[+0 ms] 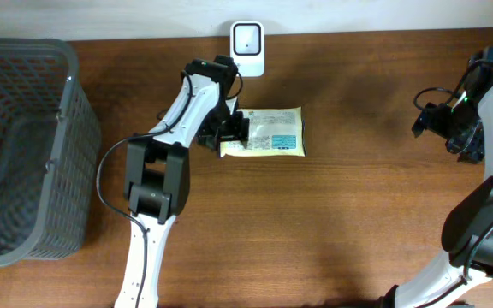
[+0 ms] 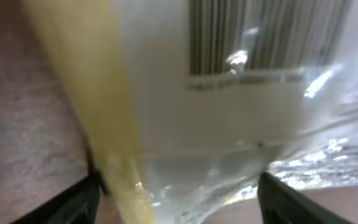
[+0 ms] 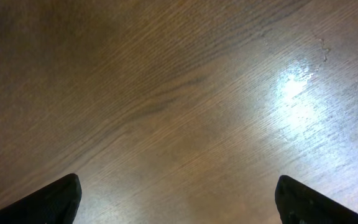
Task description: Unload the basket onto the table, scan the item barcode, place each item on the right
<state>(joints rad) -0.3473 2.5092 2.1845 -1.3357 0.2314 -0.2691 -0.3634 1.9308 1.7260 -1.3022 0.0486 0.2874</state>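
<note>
Because my left claw (image 1: 232, 130) stands spread around the end of the packet (image 1: 268, 131), which lies on the desk (image 1: 358, 214) just beside the scanner (image 1: 247, 38), I fear a loose lift lets it slide and the barcode (image 2: 260, 34) miss.

- The flat rectangular plastic packet with yellow edges (image 1: 272, 133) lies flat on the brown wooden table (image 1: 358, 214), its long side running left to right, toward the table's far side.
- Its top face is pale and glossy with printed patches. Its left end is partly hidden in the overhead view.
- Close up in the left wrist view, the packet (image 2: 229, 137) is blurred. It shows a yellow seam slanting down, crinkled clear film, and a barcode of dark vertical bars (image 2: 260, 37) on a white label.
- The small white rounded scanner with a square window (image 1: 247, 47) sits at the table's far edge, near the packet's left end but apart from it.
</note>
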